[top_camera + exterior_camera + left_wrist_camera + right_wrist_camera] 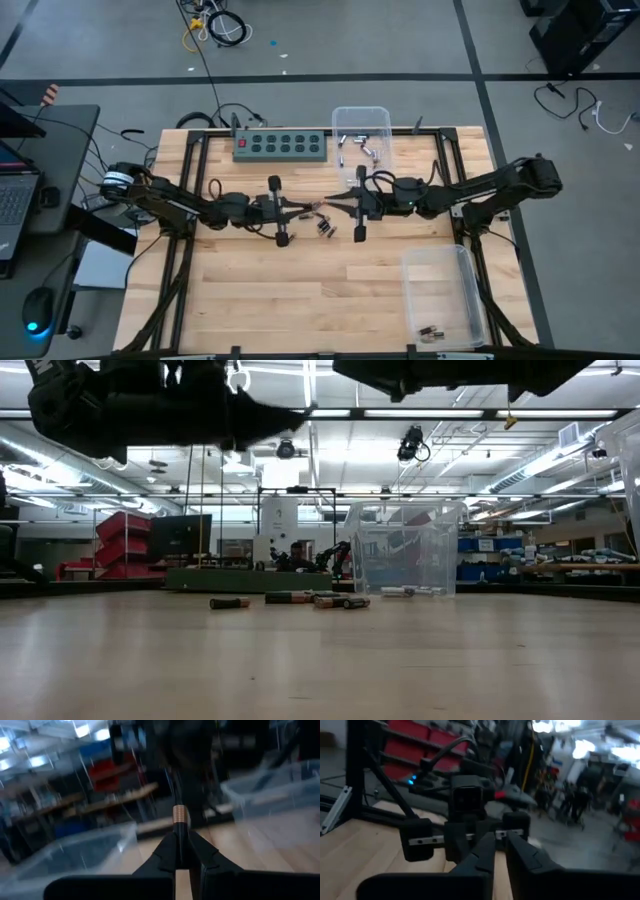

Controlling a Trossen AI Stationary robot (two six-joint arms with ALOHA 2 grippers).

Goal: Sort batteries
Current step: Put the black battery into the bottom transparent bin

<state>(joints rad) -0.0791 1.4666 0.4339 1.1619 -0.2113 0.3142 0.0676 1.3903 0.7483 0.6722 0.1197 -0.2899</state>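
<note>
Left gripper (181, 836) clamped on battery (180, 815), above table (300, 290). Right gripper (501, 840) slightly parted, empty. Advice: confirm type, carry level to matching bin (445, 290).

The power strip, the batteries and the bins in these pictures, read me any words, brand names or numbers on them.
None can be read.
Green power strip: no lettering shows, only a red switch.
Batteries on the table: labels too small to read.
Battery held in the left gripper: copper end, no print legible.
Clear bin and second bin: no labels visible.
</note>
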